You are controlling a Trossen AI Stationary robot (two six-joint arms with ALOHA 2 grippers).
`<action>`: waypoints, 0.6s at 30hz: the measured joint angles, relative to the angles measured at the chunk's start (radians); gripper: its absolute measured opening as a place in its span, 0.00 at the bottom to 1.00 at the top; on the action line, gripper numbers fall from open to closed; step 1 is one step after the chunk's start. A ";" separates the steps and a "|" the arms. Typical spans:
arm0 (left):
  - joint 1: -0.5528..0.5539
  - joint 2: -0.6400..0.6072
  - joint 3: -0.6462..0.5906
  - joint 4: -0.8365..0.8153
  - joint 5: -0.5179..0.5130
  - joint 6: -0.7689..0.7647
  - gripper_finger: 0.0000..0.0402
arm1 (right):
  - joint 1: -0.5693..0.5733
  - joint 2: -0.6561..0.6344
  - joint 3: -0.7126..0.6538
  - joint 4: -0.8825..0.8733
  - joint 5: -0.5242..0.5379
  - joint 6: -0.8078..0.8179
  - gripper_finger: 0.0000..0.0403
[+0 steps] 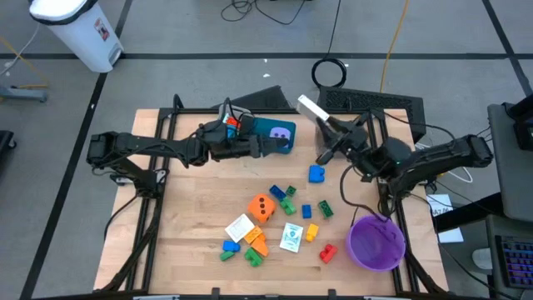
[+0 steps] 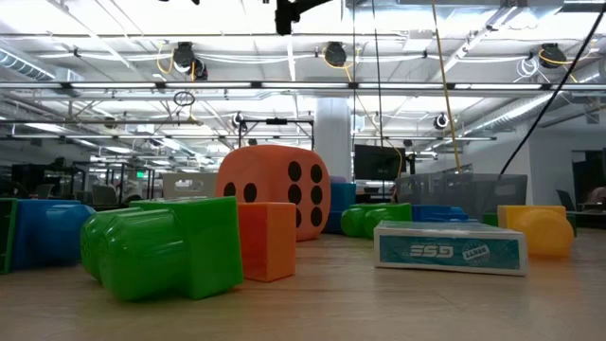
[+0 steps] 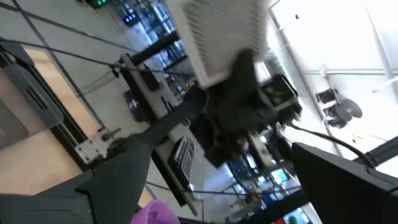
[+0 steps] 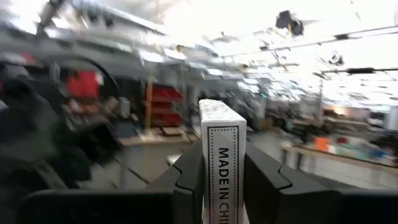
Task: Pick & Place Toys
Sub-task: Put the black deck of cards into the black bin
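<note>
My right gripper [image 1: 333,127] is shut on a white card pack [image 1: 312,108], raised over the table's far right part. My left gripper [image 1: 279,147] stands open and touches nothing, at the near edge of the flat teal box [image 1: 268,125], on which a purple logo is printed. In the left wrist view its open fingers [image 3: 118,180] frame the right arm and its white pack [image 3: 224,37]. On the table lie a blue brick [image 1: 316,173], an orange die [image 1: 262,207], picture cards [image 1: 291,237] and several small bricks [image 1: 287,200]. My right gripper pinches the white card pack between its two fingers [image 4: 186,180], one on each broad face. The pack's narrow printed edge [image 4: 222,155] faces the wrist camera. The pack sticks out beyond the fingers toward the table's far left, lifted clear of the table.
A round purple bowl [image 1: 376,242] stands at the near right corner. In the low view the orange die [image 2: 275,189], a green brick [image 2: 170,246], an orange brick [image 2: 267,242] and a teal card box [image 2: 450,248] lie close to the camera. Bare wood [image 1: 191,208] lies at the left.
</note>
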 joint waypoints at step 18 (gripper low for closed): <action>0.041 -0.031 -0.001 0.056 0.189 0.002 0.99 | -0.160 -0.329 0.000 -0.993 0.023 0.562 0.17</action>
